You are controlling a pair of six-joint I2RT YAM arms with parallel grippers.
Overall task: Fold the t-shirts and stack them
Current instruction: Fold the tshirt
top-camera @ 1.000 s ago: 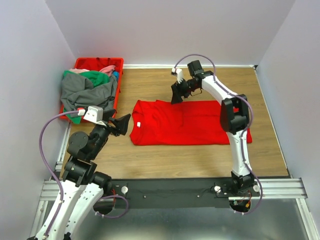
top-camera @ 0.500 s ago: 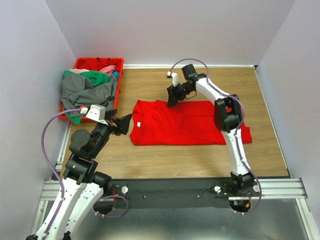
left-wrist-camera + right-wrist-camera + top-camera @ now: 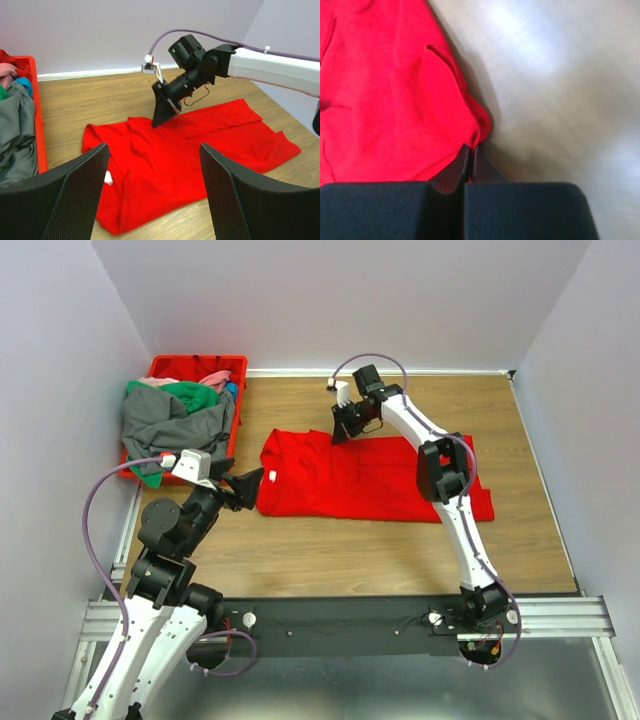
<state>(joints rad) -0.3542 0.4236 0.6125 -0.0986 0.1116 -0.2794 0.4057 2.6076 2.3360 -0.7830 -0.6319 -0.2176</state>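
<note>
Red t-shirt (image 3: 370, 480): lies flat on the wooden worktop (image 3: 350, 550), white neck label toward the left arm.
Right gripper (image 3: 470, 150): closed, pinching the far edge of the red t-shirt.
Left gripper (image 3: 152, 147): open, holds nothing, just beside the collar end.
Progress: early, I judge; no shirt is fully folded, no stack exists.
Red crate (image 3: 165, 368): holds a grey t-shirt (image 3: 170, 425), a green t-shirt (image 3: 185, 393) and a pink t-shirt (image 3: 215, 377), heaped and unfolded.

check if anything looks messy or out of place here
The green t-shirt spills over the near rim of the red crate at far left, hanging outside it. The red t-shirt lies wrinkled, its far edge bunched where the right gripper pinches it.
</note>
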